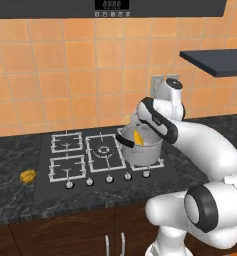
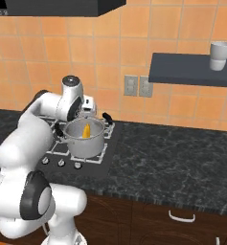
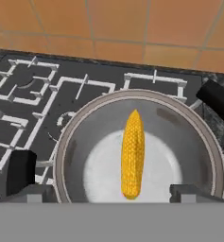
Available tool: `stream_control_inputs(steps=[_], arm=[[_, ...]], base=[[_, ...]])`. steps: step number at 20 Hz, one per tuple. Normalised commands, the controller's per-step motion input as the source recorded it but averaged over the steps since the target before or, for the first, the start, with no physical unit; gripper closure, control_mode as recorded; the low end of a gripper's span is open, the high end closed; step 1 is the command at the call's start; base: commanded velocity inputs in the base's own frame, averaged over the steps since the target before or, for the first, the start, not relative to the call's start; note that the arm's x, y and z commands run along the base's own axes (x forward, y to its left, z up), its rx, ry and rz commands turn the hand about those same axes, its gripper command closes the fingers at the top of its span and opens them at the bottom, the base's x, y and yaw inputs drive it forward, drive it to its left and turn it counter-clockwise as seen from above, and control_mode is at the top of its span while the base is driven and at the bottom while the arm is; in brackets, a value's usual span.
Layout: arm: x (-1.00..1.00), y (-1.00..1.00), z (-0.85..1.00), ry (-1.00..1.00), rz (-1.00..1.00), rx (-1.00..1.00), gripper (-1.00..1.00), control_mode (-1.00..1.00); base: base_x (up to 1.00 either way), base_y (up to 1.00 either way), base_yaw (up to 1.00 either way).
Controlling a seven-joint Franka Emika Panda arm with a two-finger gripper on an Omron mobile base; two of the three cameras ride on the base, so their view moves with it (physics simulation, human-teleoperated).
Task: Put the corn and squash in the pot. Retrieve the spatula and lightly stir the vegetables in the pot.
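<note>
Open hand (image 3: pixel 108 191) hovers above corn (image 3: pixel 133 154) in pot (image 3: pixel 66 151)

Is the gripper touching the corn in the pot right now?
Apart. The hand view shows the corn lying in the pot, with the gripper fingertips spread wide, clear of it.

A dark speckled counter (image 1: pixel 20 195) carries a black hob (image 1: pixel 75 172). The pot (image 1: pixel 142 150) stands on the hob's near right burner. The squash (image 1: pixel 28 176) lies on the counter, left of the hob.
</note>
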Motion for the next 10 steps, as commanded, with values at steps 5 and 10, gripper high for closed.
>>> stream_control_inputs(steps=[5,10], arm=[[-0.79,0.00,0.44,0.56,-0.15,0.00,-1.00,-1.00],[-0.64,0.00,-0.37,0.48,-0.13,0.00,-1.00,-1.00]], base=[[0.00,0.00,0.00],[0.00,0.00,0.00]])
